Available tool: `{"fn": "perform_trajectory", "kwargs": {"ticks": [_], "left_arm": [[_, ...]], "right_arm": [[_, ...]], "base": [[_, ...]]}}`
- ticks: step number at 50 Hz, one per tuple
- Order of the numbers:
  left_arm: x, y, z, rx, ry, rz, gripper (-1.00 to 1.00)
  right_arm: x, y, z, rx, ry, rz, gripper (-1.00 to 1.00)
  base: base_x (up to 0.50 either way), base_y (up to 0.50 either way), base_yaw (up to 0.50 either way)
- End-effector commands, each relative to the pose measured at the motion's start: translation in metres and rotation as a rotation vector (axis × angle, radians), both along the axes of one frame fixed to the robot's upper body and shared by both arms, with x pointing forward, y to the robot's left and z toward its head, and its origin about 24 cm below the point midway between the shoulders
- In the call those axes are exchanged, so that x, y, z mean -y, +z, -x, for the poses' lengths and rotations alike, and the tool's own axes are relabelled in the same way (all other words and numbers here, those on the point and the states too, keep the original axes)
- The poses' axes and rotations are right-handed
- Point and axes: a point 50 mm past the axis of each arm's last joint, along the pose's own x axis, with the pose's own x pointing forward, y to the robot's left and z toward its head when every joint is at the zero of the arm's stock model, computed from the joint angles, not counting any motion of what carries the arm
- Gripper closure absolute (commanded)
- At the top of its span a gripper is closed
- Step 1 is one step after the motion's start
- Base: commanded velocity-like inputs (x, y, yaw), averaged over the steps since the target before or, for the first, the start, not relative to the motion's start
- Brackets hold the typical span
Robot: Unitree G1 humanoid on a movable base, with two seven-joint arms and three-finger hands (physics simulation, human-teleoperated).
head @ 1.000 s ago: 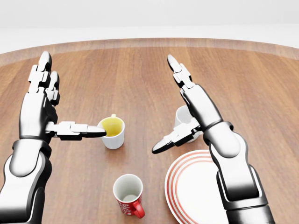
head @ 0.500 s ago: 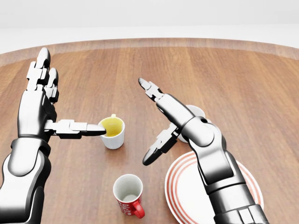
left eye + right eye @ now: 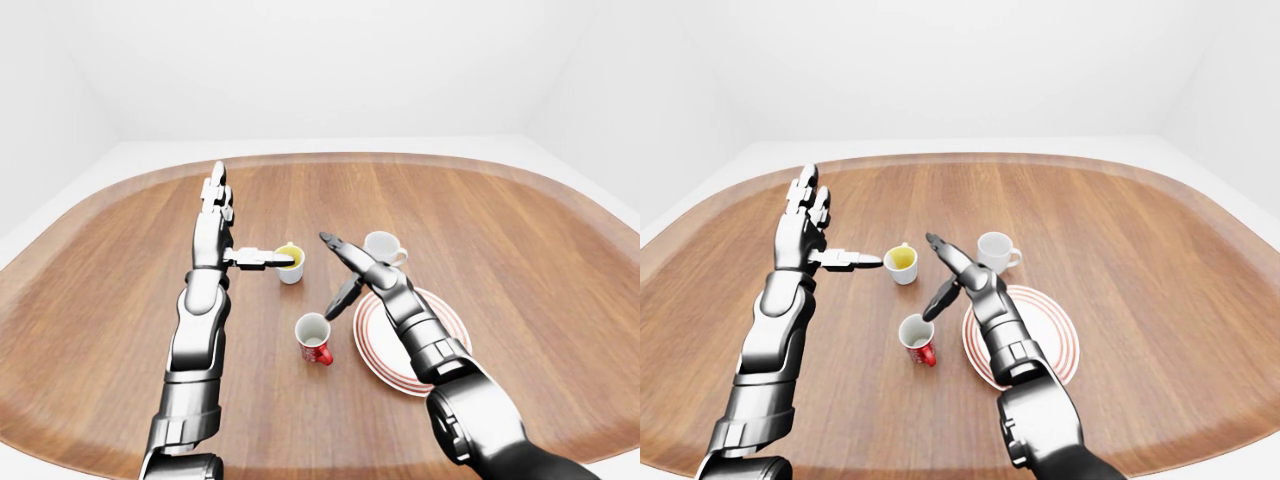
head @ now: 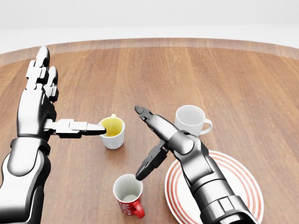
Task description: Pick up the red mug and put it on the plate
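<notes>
The glossy red mug point(image 4: 128, 194) with a white inside stands upright on the wood-grain table point(image 4: 243, 84), mouth up, handle toward the head view's lower right. It sits just below the right hand point(image 4: 156, 140), whose fingers are spread and empty. The round, red-ringed plate point(image 4: 243, 182) lies under that forearm. The left hand point(image 4: 44, 112) is also splayed, thumb over a yellow-lined cup point(image 4: 113, 131). A white mug point(image 4: 191, 119) stands beside the right hand.

Bare wood point(image 4: 79, 186) left of red mug point(image 4: 129, 194)
</notes>
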Motion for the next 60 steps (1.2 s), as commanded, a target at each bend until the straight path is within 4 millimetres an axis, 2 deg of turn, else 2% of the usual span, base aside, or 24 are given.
{"fn": "perform_trajectory", "kwargs": {"ticks": [1,35,60], "left_arm": [[-0.001,-0.002,-0.001,-0.008,0.001,0.001,-1.0],[0.001,-0.007,-0.001,-0.028,-0.001,0.004,-1.0],[-0.001,-0.007,-0.001,-0.03,0.001,0.006,-1.0]], "right_arm": [[-0.008,-0.021,0.002,-0.094,-0.019,0.042,-1.0],[-0.023,-0.056,0.02,-0.234,-0.015,0.114,-1.0],[-0.036,-0.061,0.027,-0.255,0.012,0.13,-1.0]], "base": [[0.0,0.0,0.0],[0.0,0.0,0.0],[0.0,0.0,0.0]]}}
